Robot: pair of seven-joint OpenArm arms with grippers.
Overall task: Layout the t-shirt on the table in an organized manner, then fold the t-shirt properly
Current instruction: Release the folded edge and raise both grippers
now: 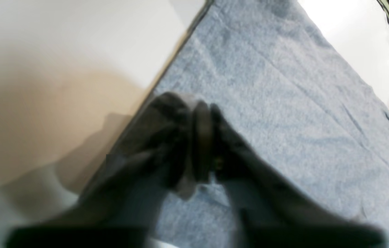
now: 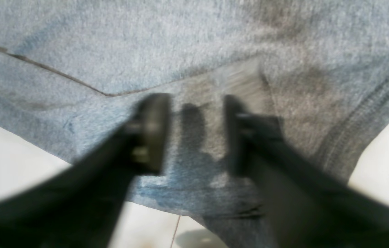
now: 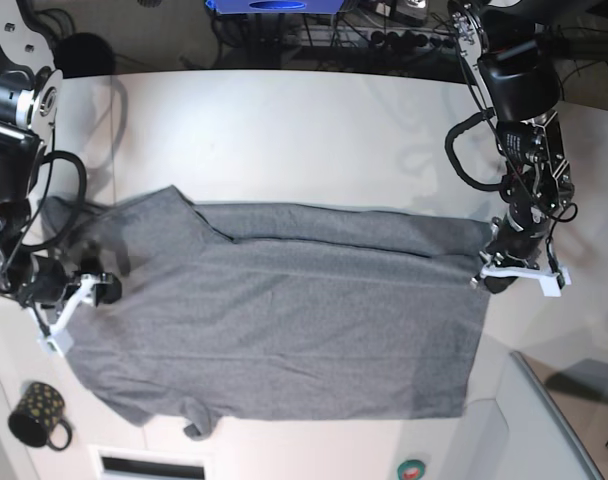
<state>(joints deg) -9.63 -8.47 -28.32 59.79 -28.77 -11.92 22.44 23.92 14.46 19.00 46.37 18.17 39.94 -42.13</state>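
The grey t-shirt (image 3: pixel 284 320) lies spread flat across the white table (image 3: pixel 284 140), sleeves toward the base view's left. My left gripper (image 3: pixel 492 272) sits at the shirt's far-right hem corner. In the left wrist view its blurred jaws (image 1: pixel 197 106) stand all but closed, low over the t-shirt (image 1: pixel 284 103) beside the table (image 1: pixel 111 34). My right gripper (image 3: pixel 94 290) is at the shirt's left edge by a sleeve. Seen from the right wrist, it (image 2: pixel 194 103) is open wide just above the t-shirt (image 2: pixel 146 44), nothing held, with table (image 2: pixel 8 155) showing below.
A small black dotted mug (image 3: pixel 39 415) stands at the front left corner. A round red-and-green button (image 3: pixel 411 467) sits near the front edge. Cables and a power strip (image 3: pixel 384 35) lie behind the table. The table's curved edge (image 3: pixel 544 400) runs at front right.
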